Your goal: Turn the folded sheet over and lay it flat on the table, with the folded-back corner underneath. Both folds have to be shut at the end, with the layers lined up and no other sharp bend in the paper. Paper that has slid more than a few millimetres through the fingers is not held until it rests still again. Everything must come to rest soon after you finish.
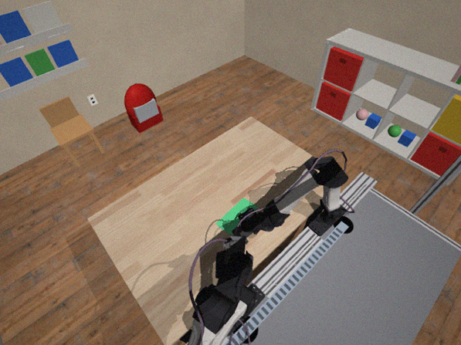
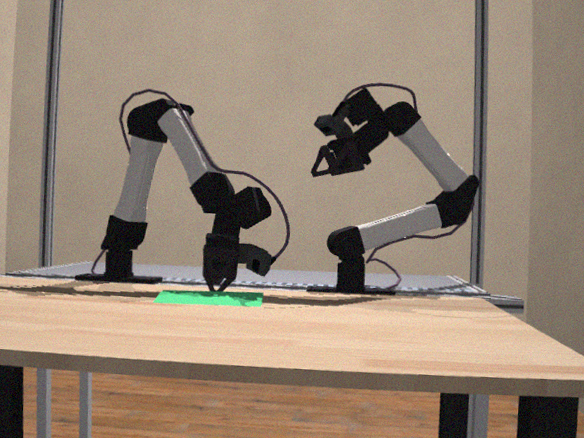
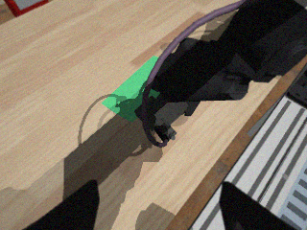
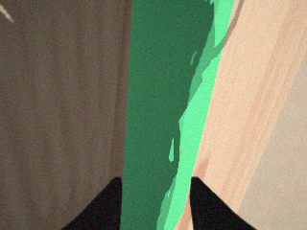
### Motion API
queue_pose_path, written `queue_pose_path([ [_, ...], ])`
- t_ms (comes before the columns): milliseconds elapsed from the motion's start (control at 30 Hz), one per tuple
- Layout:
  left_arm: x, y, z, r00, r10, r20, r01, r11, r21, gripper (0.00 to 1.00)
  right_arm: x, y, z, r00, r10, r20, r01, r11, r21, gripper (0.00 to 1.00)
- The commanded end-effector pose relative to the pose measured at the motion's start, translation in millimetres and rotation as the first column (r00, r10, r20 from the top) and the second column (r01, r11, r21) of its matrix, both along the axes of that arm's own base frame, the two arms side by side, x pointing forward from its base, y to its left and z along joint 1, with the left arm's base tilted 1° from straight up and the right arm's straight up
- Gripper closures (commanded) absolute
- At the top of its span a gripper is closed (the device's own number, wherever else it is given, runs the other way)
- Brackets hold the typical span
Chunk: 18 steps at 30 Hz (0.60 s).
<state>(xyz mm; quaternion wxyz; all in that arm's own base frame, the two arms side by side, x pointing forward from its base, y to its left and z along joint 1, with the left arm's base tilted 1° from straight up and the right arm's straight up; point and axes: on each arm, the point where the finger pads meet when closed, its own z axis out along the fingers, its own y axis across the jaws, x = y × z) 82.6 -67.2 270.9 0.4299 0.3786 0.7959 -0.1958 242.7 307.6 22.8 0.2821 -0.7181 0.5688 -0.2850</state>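
The green folded sheet [image 1: 240, 207] [image 2: 188, 298] [image 3: 134, 80] [image 4: 158, 72] lies flat or nearly flat on the table. No folded-back corner shows, and whether both folds are fully shut cannot be told. My right gripper [image 2: 218, 289] [image 4: 155, 186] is partly open, pointing down at the sheet's robot-side edge. Its fingertips are very close to the paper, with nothing pinched between them; exact contact is unclear. My left gripper [image 2: 322, 173] [image 3: 158, 190] is open and empty, raised well above the table. The right arm hides part of the sheet in the top view and the left wrist view.
The wooden table [image 1: 145, 222] [image 2: 324, 343] [image 3: 43, 86] carries broad arm shadows, some across the sheet. The metal rail [image 1: 285, 259] runs along its robot side. In the top view the two gripper ends appear close together, while the exterior view shows them at different heights.
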Motion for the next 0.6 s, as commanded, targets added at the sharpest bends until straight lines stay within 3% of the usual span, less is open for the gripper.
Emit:
queue_pose_path([
  [0,0,-1,3,1.0,0.001,-0.004,-0.001,1.0,-0.006,0.35,-15.0,0,12,1.0,0.0,0.001,0.0,1.0,0.021,0.64],
  [67,0,-1,3,1.0,0.001,-0.004,-0.001,1.0,-0.006,0.35,-12.6,11,30,1.0,0.0,0.013,0.0,0.998,0.056,0.41],
  [100,0,-1,3,1.0,0.001,-0.004,-0.001,1.0,-0.006,0.35,-14.3,12,38,1.0,0.0,0.015,-0.001,0.998,0.063,0.35],
  [233,0,-1,3,1.0,0.001,-0.004,-0.001,1.0,-0.006,0.35,-31.9,10,57,1.0,0.0,0.014,-0.001,0.998,0.067,0.35],
  [333,0,-1,3,1.0,0.001,-0.004,-0.001,1.0,-0.006,0.35,-47.2,0,55,1.0,0.0,-0.002,0.0,1.0,0.027,0.35],
  [367,0,-1,3,1.0,0.001,-0.004,-0.001,1.0,-0.006,0.35,-48.5,-3,41,1.0,0.0,-0.014,0.0,1.0,-0.015,0.35],
  [567,0,-1,3,1.0,0.001,-0.004,-0.001,1.0,-0.006,0.35,-47.2,-3,37,1.0,0.002,-0.022,-0.002,1.0,-0.015,0.35],
])
